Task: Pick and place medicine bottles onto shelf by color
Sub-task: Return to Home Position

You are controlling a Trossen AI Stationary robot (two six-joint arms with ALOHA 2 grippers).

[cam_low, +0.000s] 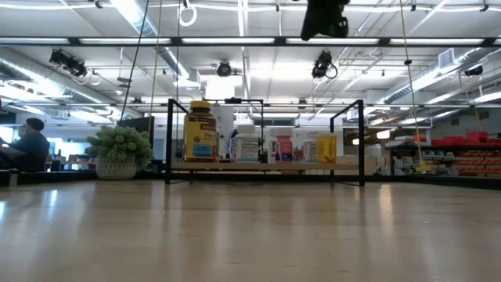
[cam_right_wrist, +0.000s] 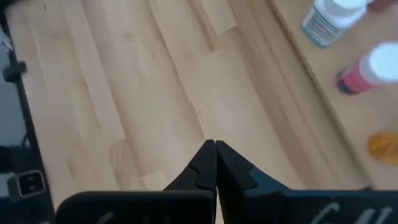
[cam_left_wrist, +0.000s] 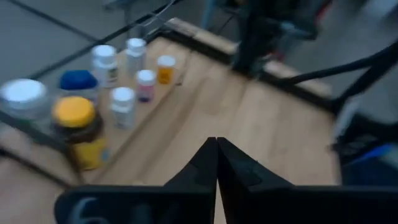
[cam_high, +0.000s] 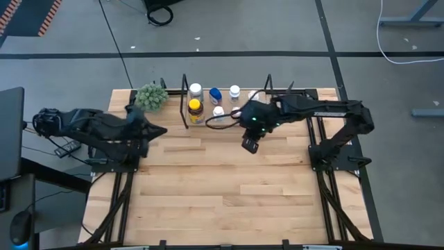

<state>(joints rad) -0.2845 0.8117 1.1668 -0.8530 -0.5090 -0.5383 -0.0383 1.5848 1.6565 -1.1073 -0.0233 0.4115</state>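
I read both arms clear of the shelf (cam_low: 266, 165), which sits at 12 o'c on the worktop (cam_high: 208, 187).

I've got the right gripper (cam_high: 250, 144) over the worktop just on the 6 o'c side of the shelf, a bit right of ctr. Low view puts it up high, above the shelf's wire frame (cam_low: 167, 141). Jaws pressed together, holding nothing; its wrist cam shows only bare wood under them.

I see the left gripper (cam_high: 159, 130) at approx 10 o'c, near the shelf's left end and just 6 o'c of the green plant ball (cam_high: 151, 96). Jaws closed tight too, nothing in them.

On the shelf:
- amber bottle (cam_high: 195, 108) w/ yellow cap, left end
- big white-capped bottle (cam_high: 195, 89) just 12 o'c of it
- blue-capped bottle (cam_high: 216, 95) next along at 3 o'c
- small white bottle (cam_high: 218, 111) at 6 o'c of the blue one
- pink bottle (cam_right_wrist: 370, 71) w/ white cap and orange bottle (cam_right_wrist: 384, 148) further along, both blurred in right wrist view

There's a person (cam_low: 31, 143) beyond the worktop, far left in low view.
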